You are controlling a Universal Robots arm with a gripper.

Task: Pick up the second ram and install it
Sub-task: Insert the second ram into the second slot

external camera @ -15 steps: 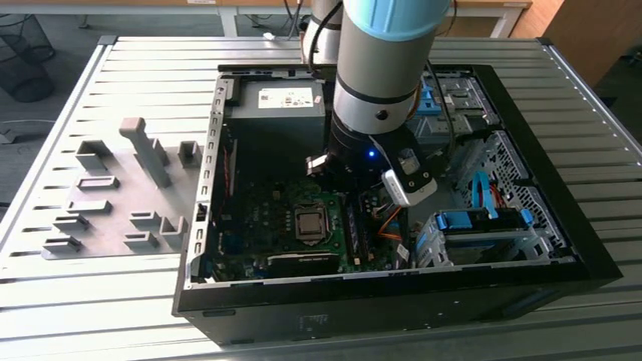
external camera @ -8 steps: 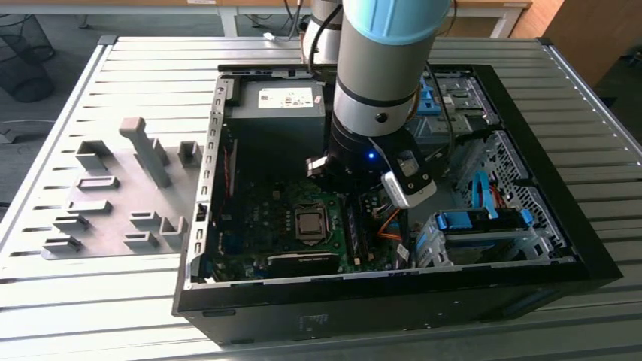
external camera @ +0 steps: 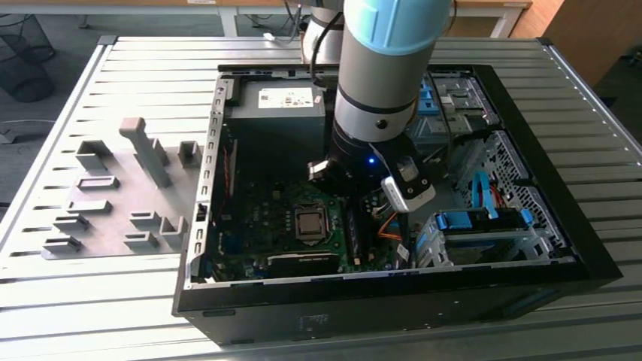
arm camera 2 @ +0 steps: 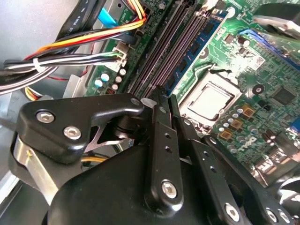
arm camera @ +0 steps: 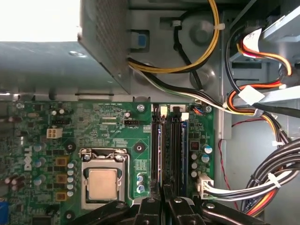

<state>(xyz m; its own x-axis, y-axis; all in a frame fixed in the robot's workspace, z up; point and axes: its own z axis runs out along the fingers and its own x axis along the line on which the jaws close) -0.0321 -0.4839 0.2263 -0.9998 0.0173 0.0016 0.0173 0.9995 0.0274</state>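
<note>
The second ram [arm camera 2: 194,44] is a blue stick with black chips. It stands on edge in the memory slot nearest the processor [arm camera 2: 208,101], seated in the motherboard [external camera: 261,218]. My gripper [arm camera 2: 164,96] hangs low inside the open computer case [external camera: 561,226]. Its black fingers [arm camera 2: 159,136] are pressed together with nothing visible between them. Their tips are right over one end of the memory slots [arm camera: 171,145], close to the end of the blue stick. In the first wrist view the gripper [arm camera: 164,194] lines up with the slots. In the exterior view the arm's wrist covers most of the gripper [external camera: 341,188].
Bundled cables [arm camera: 262,183] run along the slots' far side from the processor [arm camera: 103,183]. The power supply [external camera: 276,113] fills the case's back corner. Drive cages with blue clips [external camera: 482,222] stand at the exterior view's right. A grey fixture [external camera: 120,195] lies on the slatted table outside the case.
</note>
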